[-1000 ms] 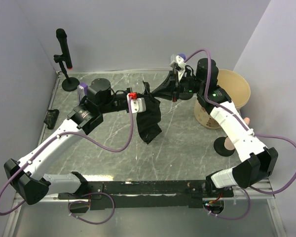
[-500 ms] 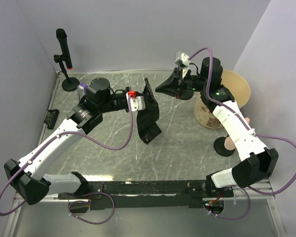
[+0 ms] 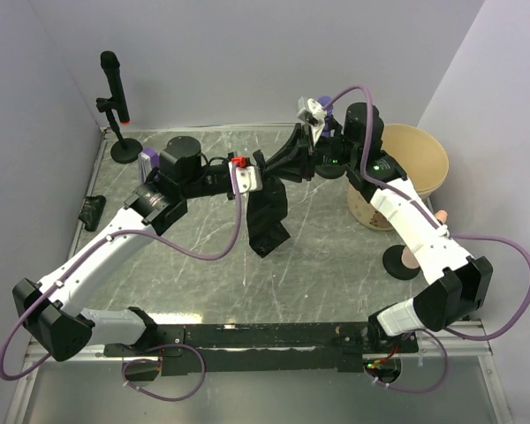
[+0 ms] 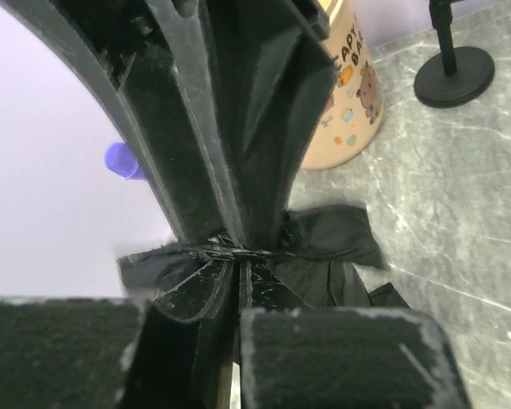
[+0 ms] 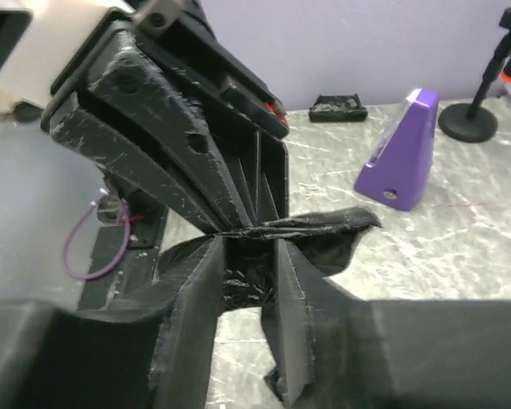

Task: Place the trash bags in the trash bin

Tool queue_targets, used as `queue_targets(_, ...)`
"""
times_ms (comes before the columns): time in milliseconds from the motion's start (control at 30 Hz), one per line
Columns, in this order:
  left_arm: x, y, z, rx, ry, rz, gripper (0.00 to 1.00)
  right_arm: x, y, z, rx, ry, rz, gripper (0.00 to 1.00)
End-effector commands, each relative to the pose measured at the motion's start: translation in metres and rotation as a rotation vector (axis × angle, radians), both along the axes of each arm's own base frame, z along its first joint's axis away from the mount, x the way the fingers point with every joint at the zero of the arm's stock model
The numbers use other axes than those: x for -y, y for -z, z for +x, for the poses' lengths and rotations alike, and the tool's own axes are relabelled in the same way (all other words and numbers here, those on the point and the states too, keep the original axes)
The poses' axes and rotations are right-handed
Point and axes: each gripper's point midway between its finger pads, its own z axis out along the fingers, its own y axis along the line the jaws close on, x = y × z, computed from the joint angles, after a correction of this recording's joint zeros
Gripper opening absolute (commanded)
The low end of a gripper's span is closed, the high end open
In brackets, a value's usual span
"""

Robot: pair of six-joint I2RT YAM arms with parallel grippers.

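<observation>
Trash bag (image 3: 267,221) clenched in left end effector (image 4: 240,290); right end effector (image 5: 250,256) part-open, apparently straddling its film.

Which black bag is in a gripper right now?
The trash bag hanging from the left gripper. A small rigid black object lies flat at the left edge of the table, untouched.
</observation>
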Motion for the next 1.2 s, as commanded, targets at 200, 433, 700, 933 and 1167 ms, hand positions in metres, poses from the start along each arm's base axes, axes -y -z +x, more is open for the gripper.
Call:
queue_targets(200,-0.003,-0.027,-0.004,-0.004,-0.013,-0.07,0.1,0.001,-0.019,0.006,0.098,0.032,0.017,0.0)
queue_targets(433,-0.008,-0.026,-0.004,-0.038,-0.046,-0.069,0.01,0.018,-0.016,0.028,0.097,0.158,-0.014,0.0)
queue_targets(700,-0.02,-0.018,0.002,-0.061,-0.09,-0.047,0.01,0.031,-0.016,0.035,0.093,0.193,-0.023,0.0)
queue_targets(933,-0.034,-0.015,0.006,-0.075,-0.135,-0.042,0.01,0.048,-0.014,0.041,0.093,0.253,-0.037,0.0)
queue_targets(1167,-0.033,-0.015,0.005,-0.086,-0.134,-0.073,0.01,0.051,-0.017,0.044,0.064,0.26,-0.004,0.0)
